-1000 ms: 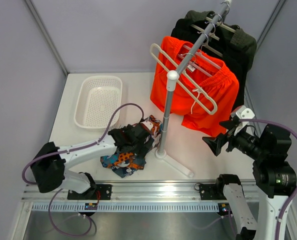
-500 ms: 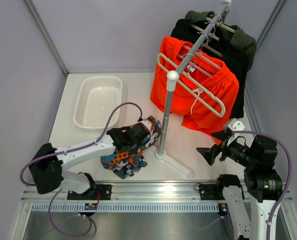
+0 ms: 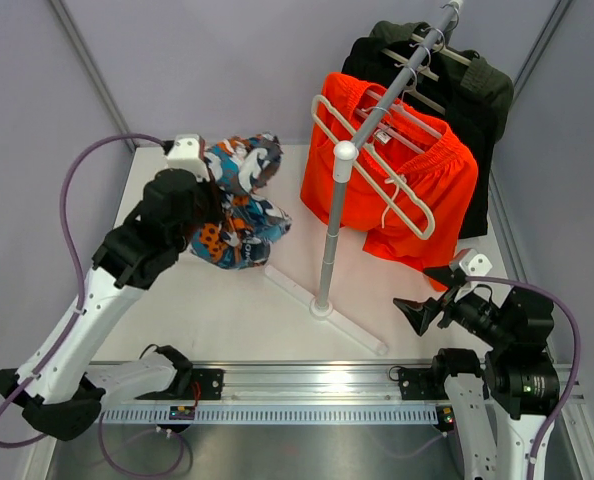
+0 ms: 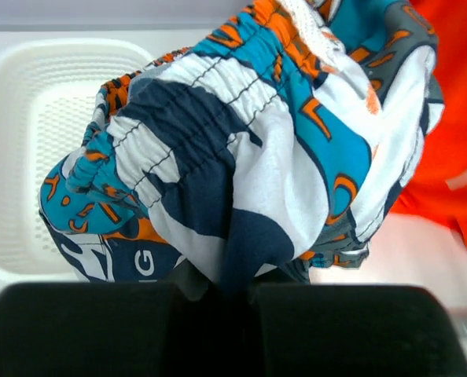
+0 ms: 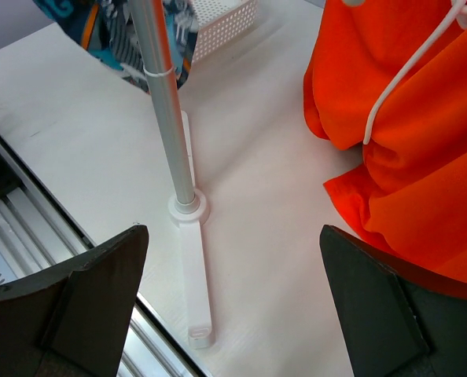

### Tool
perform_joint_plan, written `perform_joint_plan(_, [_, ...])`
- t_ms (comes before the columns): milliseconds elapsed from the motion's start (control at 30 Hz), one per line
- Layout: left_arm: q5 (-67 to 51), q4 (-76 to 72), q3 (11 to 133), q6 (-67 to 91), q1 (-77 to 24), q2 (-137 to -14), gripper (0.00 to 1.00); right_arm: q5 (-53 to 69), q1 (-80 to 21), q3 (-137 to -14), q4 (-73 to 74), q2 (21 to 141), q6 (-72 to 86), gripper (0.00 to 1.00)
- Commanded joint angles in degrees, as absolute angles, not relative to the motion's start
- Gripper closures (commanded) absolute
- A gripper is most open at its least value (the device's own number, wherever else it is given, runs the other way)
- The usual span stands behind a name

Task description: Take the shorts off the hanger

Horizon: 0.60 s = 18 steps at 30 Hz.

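Your left pincer pinches the patterned shorts, seemingly limp and light. Your right pincer gapes empty; best leave the orange shorts on the rack.

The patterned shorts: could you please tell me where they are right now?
In the top view, the patterned shorts hang bunched from the left gripper at the far left, over the white basket and left of the orange shorts.

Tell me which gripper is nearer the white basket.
Left. The left gripper, shut on the patterned shorts, hangs over the white basket. The right gripper sits open across the table, past the rack pole, beside the orange shorts.
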<state>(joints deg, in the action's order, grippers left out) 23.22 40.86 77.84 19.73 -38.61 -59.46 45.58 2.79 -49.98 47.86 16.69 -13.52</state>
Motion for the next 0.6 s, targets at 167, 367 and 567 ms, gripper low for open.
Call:
perform_joint_plan(167, [28.90,25.78,90.52,16.53,-24.35,-66.44,1.00,44.12,3.08,-49.31,45.00,14.06,-11.95,0.00])
perform_joint_plan(367, [34.09,16.53,95.27,8.36,-22.94,-72.49,1.00,44.21,3.08,-49.22,45.00,12.92,-11.95,0.01])
perform_joint_plan(567, [36.03,11.61,90.19,2.64,-20.66,-76.73,1.00,44.30,3.08,-49.13,45.09,12.39,-11.95,0.01])
